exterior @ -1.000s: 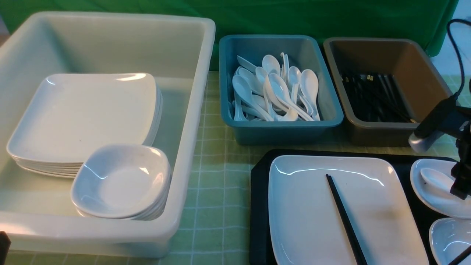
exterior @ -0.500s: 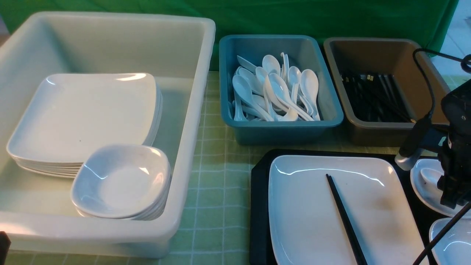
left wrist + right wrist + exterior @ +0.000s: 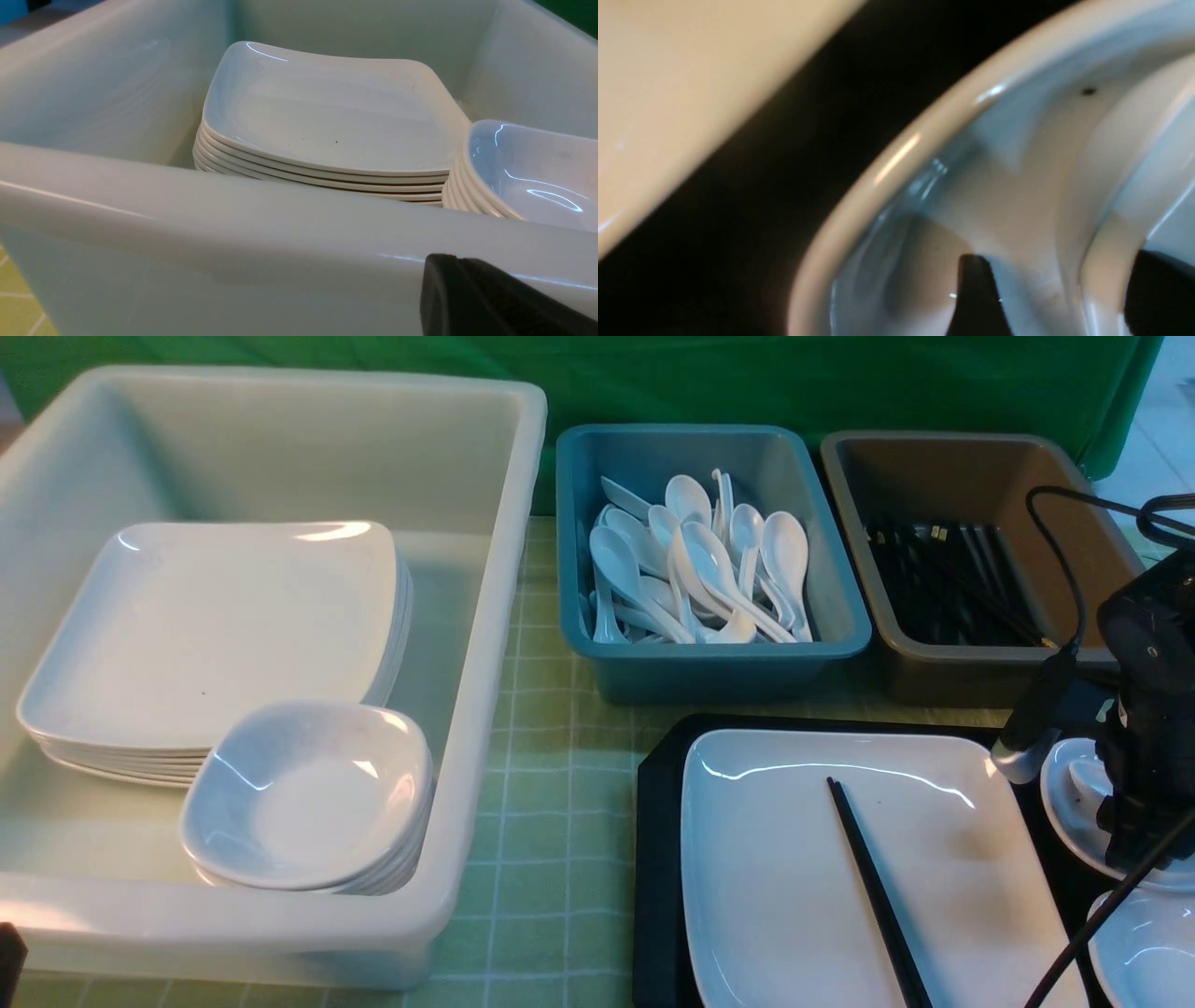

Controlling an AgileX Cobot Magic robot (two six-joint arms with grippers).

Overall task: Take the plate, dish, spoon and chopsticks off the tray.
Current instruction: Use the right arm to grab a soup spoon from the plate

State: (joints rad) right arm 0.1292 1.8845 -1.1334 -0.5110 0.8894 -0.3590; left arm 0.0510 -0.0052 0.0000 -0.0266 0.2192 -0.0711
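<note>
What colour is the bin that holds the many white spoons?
Teal, a dull blue-green. The spoon bin shows best in the front view.

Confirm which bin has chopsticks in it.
The brown bin, back right: black sticks lie inside. The teal bin beside it holds white spoons; the big white tub holds plates and dishes.

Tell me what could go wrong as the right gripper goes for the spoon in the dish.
1. The right gripper stands open, low in the dish, seemingly astride the spoon: glossy, it may squirt out as the jaws close.
2. A fingertip could catch the dish and shove it across the tray.
3. The arm's cable hangs over the nearer dish and could snag it.
</note>
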